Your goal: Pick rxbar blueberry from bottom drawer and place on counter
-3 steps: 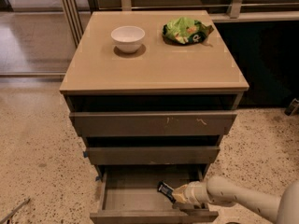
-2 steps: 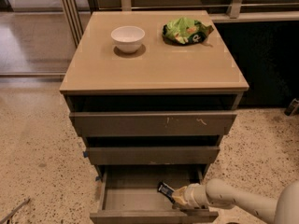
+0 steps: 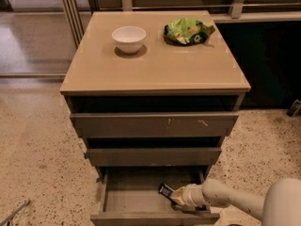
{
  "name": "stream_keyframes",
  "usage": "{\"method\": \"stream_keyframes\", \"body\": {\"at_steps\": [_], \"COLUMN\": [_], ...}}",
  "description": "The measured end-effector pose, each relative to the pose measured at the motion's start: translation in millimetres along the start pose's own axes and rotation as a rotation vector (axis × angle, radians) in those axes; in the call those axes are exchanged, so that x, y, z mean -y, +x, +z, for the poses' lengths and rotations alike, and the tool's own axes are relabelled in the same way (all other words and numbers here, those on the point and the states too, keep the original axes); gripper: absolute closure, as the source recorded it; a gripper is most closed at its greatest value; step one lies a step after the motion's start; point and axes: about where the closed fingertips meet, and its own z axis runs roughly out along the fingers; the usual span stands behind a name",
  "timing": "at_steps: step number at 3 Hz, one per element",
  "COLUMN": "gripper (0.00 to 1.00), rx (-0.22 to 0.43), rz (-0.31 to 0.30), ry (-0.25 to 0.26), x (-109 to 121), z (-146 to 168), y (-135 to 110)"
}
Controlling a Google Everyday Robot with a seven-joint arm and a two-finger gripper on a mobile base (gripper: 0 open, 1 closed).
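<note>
The gripper is seen inside the open bottom drawer, at its right, touched by the end of the rxbar, though whether it is clamped cannot be told; a bowl and green bag are set on the counter.

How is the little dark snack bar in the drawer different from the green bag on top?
The rxbar blueberry is small, dark and flat, while the green chip bag is bigger, bright green and crumpled. The bar lies low in the open bottom drawer, and the bag sits up on the counter. The gripper is right at the bar inside the drawer, far from the bag. Both are wrapped snacks.
</note>
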Motion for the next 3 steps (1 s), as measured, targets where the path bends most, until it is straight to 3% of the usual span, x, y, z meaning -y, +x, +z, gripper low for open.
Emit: {"method": "stream_keyframes", "body": {"at_steps": [1,2,3], "gripper": [0.27,0.16,0.16], "rx": [-0.015,-0.016,-0.007], "rz": [-0.025,-0.044,-0.057], "ry": [-0.002,-0.004,-0.006], "x": [8,12,15], "z": [18,33,45], "y": [1,1,1]}}
